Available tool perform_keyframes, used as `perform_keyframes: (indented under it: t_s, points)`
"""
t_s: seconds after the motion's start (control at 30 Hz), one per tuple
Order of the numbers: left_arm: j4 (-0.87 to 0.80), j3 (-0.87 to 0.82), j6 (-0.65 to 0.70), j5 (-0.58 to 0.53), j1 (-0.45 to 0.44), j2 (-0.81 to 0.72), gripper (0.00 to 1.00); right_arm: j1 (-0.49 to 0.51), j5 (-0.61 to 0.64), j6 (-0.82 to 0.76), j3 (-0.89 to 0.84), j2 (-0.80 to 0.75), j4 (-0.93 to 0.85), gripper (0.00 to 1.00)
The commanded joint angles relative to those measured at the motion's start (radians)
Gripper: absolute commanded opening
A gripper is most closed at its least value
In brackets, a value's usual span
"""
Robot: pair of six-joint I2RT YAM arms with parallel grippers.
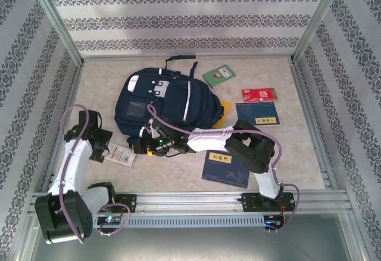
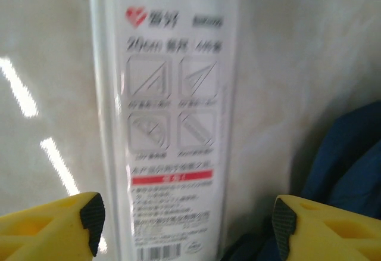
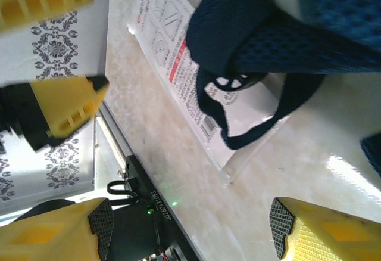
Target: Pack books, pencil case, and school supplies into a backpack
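- The white packet (image 1: pixel 122 155) lies flat on the table (image 1: pixel 178 180), just off the near-left corner of the backpack (image 1: pixel 169 103). In the right wrist view, one of the backpack's dark straps (image 3: pixel 238 124) hangs in front of the packet's end.
- The left gripper (image 1: pixel 110 149) sits directly over the packet, on the side away from the backpack. Its jaws stand wide, one yellow fingertip (image 2: pixel 90 213) outside each long edge, and they hold nothing.
- The relation that matters is the packet's long axis. In the left wrist view it runs straight ahead from the gripper, between the fingers, so the jaws span the narrow width. A close from here would probably pinch across the short side with no need to turn the wrist.
- In the top view that axis slants past the front of the backpack's near edge, so the carry into the backpack looks short.
- The right gripper (image 1: pixel 149 146) is at the backpack's near edge, just beside the packet's backpack-side end. Its jaws are also spread and empty, with bare table and some dark hardware between the fingertips (image 3: pixel 98 222).
- The left arm is clearly the nearer one for the packet. The right seems better placed to work the backpack fabric.
- Whether the backpack's opening is unzipped cannot be made out from these views.
- The nearby strap is a risk, since lifting the packet may snag it.
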Motion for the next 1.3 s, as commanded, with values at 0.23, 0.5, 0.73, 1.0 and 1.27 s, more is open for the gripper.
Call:
perform_keyframes:
  t_s: [0.23, 0.5, 0.73, 1.0, 1.27]
  points:
    - [0.174, 0.096, 0.160, -0.035, 0.211, 0.242, 1.00, 0.005, 0.014, -0.172, 0.063, 0.008, -0.151, 0.76]
    - [0.238, 0.157, 0.117, 0.053, 0.295, 0.479, 0.90, 0.017, 0.020, -0.195, 0.197, 0.121, -0.212, 0.79]
    - [0.244, 0.209, 0.090, 0.062, 0.294, 0.610, 0.79, 0.026, 0.006, -0.207, 0.279, 0.192, -0.258, 0.80]
    - [0.238, 0.225, 0.103, 0.065, 0.294, 0.675, 0.69, 0.038, -0.019, -0.214, 0.297, 0.224, -0.272, 0.85]
    - [0.253, 0.203, 0.107, 0.072, 0.293, 0.692, 0.63, 0.036, -0.129, -0.092, 0.349, 0.286, -0.125, 0.85]
